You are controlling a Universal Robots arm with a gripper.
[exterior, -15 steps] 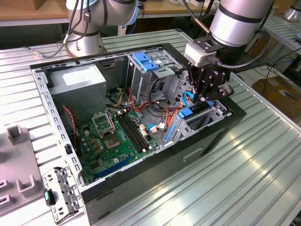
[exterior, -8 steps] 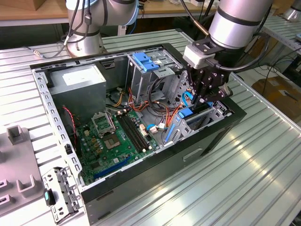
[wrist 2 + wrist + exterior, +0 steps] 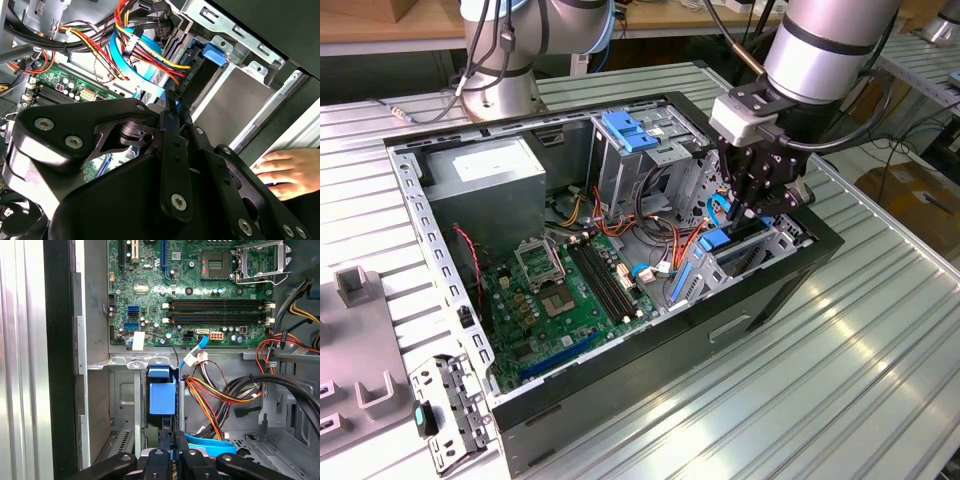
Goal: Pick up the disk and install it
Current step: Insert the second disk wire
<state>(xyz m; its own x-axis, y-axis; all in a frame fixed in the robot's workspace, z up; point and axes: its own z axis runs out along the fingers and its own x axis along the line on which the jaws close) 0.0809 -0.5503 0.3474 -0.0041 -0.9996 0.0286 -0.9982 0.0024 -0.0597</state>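
**Exterior view status: disk in the bay, seating not confirmed**

**Progress.** You are past the pick-up step. The gripper point(image 3: 760, 205) is lowered into the open computer case point(image 3: 620, 375) at the corner on the exterior view's right. The disk point(image 3: 718, 243) stands on edge in the lower drive bay directly beneath it, with its blue side rail showing. In the first wrist view the disk point(image 3: 162, 396) sits between the bay's two metal guides. The gripper point(image 3: 175, 442) is lined up on the end nearest it.

**Fingers.** Both wrist views show the fingers point(image 3: 172, 125) drawn together, almost touching, most likely with something thin clamped between them. The tips are at the disk's near end, but you cannot confirm contact. Treat the installation as under way. The views do not establish full seating or a latch engagement.

**Edges and clearance.**
- The bay guides run close along both faces of the disk, so there is little side room.
- A bundle of red, orange and yellow cables point(image 3: 210, 395) and a flat blue cable point(image 3: 210, 446) lie just beside the bay on the motherboard point(image 3: 200, 290) side.
- The case's black front wall is close on the other side.
- The tall cage with the blue handle point(image 3: 630, 130) stands well apart.
- A person's hand point(image 3: 290, 172) rests outside the case wall, near the gripper.
- Open room is upward, out of the case and above the worktop point(image 3: 800, 400).
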